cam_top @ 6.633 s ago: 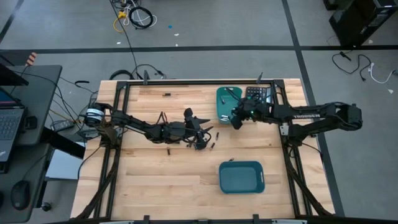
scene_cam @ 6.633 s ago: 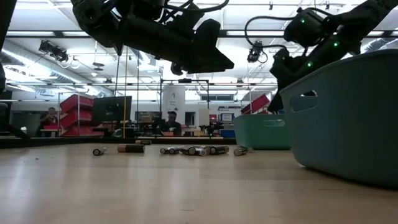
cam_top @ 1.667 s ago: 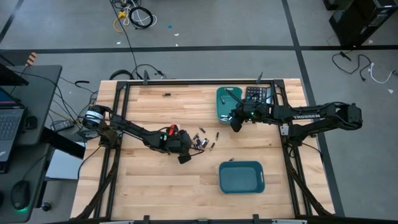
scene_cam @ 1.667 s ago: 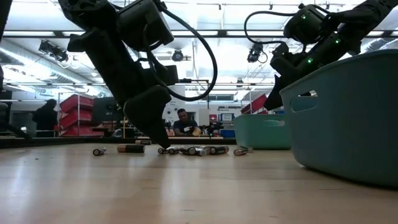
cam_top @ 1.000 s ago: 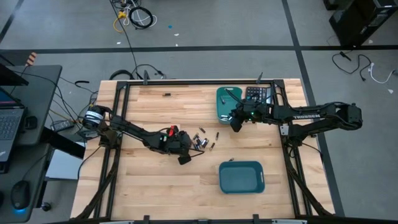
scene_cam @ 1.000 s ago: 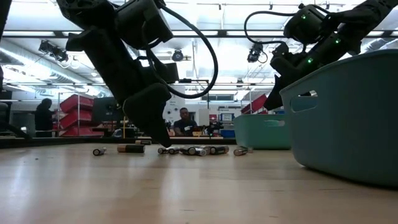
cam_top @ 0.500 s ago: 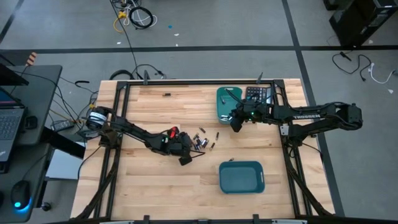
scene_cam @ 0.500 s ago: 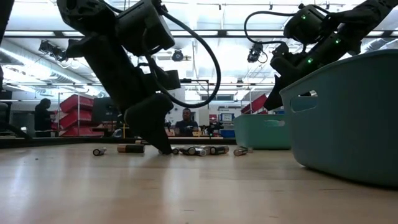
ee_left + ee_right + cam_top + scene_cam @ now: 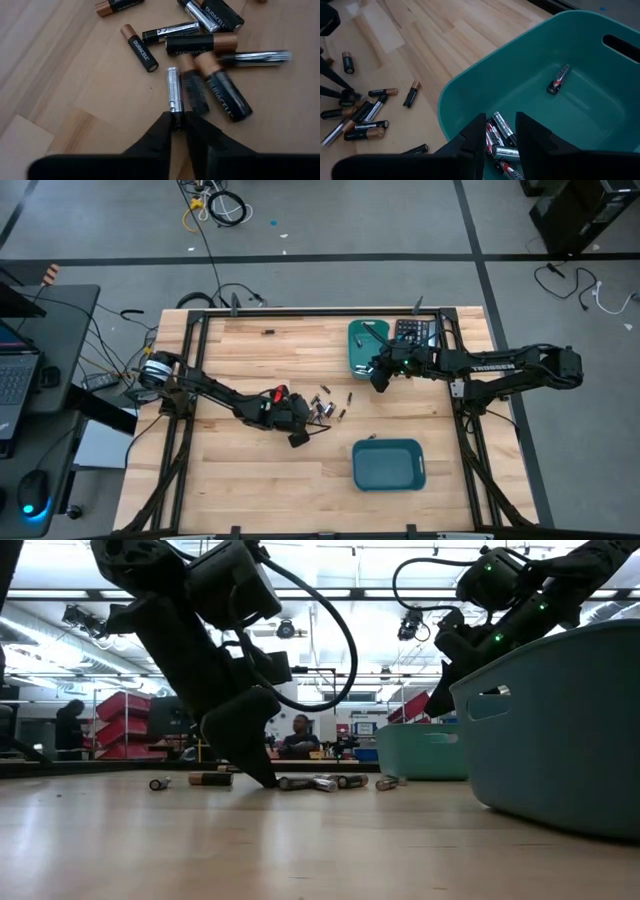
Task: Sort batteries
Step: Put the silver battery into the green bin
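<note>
A loose cluster of batteries (image 9: 328,404) is shown near the middle of the table (image 9: 240,480). The left gripper (image 9: 178,123) is lowered onto the cluster, its jaws pinching the end of a slim silver battery (image 9: 173,95). The right gripper (image 9: 500,131) is held over the teal bin (image 9: 530,65) at the table's far edge, jaws parted, nothing held. The cells are judged light, rigid, smooth and prone to rolling; a grip across the barrel's middle is advised.
</note>
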